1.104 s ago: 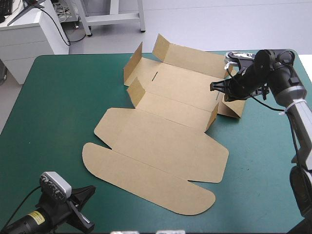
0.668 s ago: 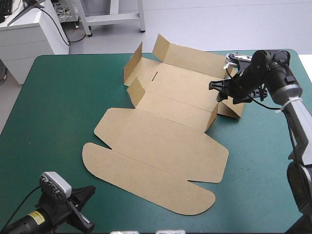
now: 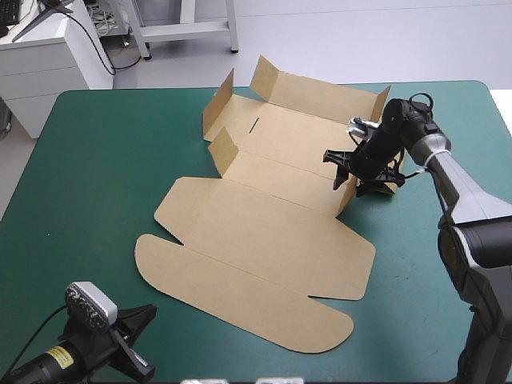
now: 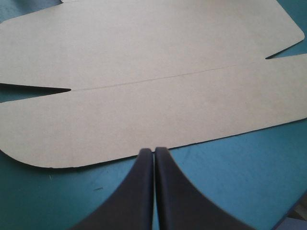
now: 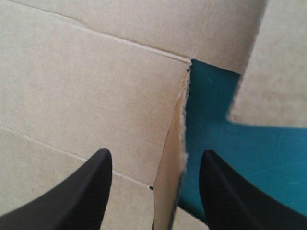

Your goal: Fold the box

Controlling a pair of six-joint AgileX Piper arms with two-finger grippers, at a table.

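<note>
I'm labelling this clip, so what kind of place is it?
Probably a robotics lab workbench: a teal-green covered table, a part-folded brown box on it, and the robot's left gripper and right gripper.

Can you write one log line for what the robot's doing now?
box: some walls up, lid flat | right gripper: open, astride raised side flap | left gripper: shut, apart from lid
</note>
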